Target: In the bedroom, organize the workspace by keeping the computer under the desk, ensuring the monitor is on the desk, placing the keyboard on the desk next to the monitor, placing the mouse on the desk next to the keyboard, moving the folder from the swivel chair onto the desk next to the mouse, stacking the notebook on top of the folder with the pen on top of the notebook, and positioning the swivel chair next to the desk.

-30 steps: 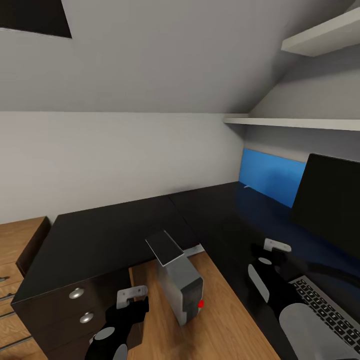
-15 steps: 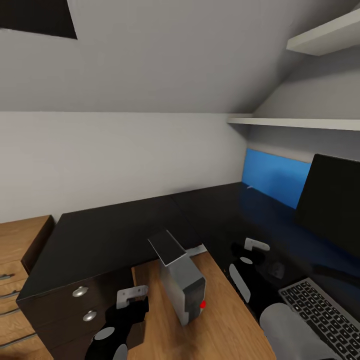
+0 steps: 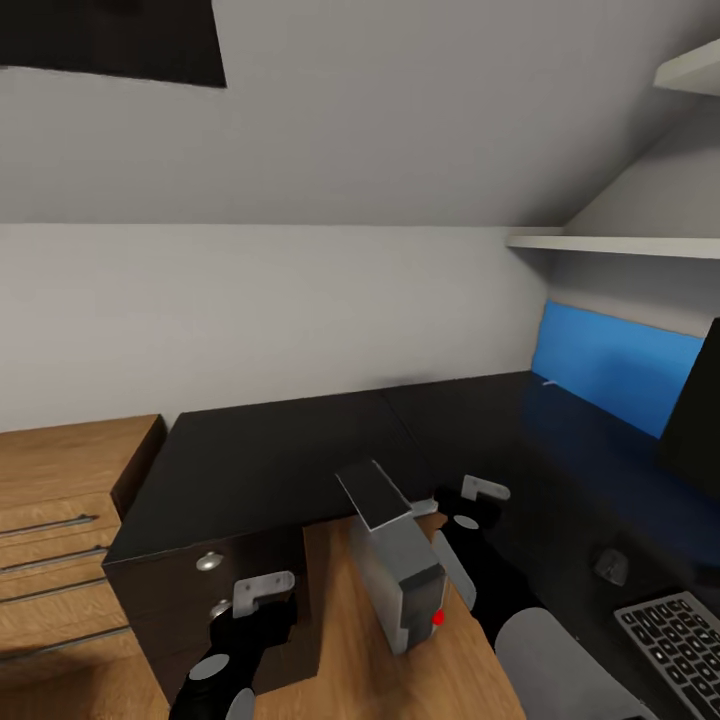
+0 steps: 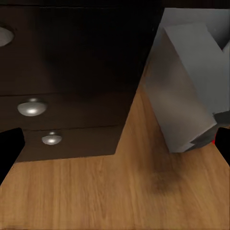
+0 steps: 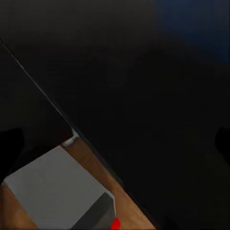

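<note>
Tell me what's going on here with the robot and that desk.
The robot faces the inner corner of the black desk. The computer stands tilted on the wood floor in the desk's nook, beside the drawer unit. The left hand hovers in front of the drawers; the right hand hovers over the desk edge next to the computer. Neither holds anything. The mouse and keyboard already lie on the desk, near the monitor.
</note>
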`<state>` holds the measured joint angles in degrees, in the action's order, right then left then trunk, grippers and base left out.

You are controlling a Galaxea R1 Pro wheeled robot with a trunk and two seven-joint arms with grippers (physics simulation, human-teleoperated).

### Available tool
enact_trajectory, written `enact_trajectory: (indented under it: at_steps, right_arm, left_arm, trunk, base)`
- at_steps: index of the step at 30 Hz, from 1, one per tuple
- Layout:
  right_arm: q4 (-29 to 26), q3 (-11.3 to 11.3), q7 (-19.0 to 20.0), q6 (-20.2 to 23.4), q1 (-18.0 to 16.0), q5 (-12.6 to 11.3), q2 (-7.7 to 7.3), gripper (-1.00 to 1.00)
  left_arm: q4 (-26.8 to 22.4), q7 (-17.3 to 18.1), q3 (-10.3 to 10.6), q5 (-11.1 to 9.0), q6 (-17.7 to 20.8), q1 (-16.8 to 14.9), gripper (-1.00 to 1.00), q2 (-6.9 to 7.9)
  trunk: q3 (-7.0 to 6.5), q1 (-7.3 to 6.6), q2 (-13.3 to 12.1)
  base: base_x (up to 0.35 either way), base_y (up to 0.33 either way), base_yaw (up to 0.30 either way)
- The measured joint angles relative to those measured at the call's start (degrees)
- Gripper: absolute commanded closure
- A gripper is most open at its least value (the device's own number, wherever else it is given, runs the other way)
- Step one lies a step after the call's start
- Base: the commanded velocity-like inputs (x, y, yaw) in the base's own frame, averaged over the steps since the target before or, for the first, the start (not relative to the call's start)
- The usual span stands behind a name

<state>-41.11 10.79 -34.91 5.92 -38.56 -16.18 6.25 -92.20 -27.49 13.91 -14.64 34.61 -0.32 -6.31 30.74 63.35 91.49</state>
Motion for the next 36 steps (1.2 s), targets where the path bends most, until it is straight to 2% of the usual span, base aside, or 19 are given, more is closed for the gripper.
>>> enact_trajectory:
  at_steps: [12,18,24,30,36]
  right_arm:
    - [-0.1,1.5,-0.1,0.0,0.1,0.0,0.92,-1.0]
    - [-0.1,5.8,-0.1,0.0,0.2,0.1,1.18,-1.0]
    - [-1.2,7.9,-0.1,-0.4,0.4,0.1,1.27,-1.0]
    - [-2.1,8.0,-0.2,-0.4,0.7,0.0,1.29,-1.0]
    - [-2.1,8.0,-0.2,-0.4,0.7,0.0,1.36,-1.0]
  left_arm:
    - [0.2,0.0,-0.2,-0.1,-0.1,0.0,-1.0,0.06]
    - [0.2,0.0,-0.4,-0.1,-0.1,0.0,-1.0,0.06]
    - [0.3,0.0,-0.4,-0.1,-0.1,0.0,-1.0,0.06]
    - [0.2,0.0,-0.4,0.0,-0.1,0.0,-1.0,0.06]
    - [0.2,0.0,-0.4,0.1,-0.1,0.0,-1.0,0.23]
  trunk:
    - [0.0,0.0,0.0]
    - [0.0,0.0,0.0]
    - [0.0,0.0,0.0]
    - [0.0,0.0,0.0]
    - [0.0,0.03,0.0]
  base:
    - [0.0,0.0,0.24]
    - [0.0,0.0,0.022]
    - [0.0,0.0,0.002]
    - [0.0,0.0,0.035]
    - [-0.181,0.0,0.252]
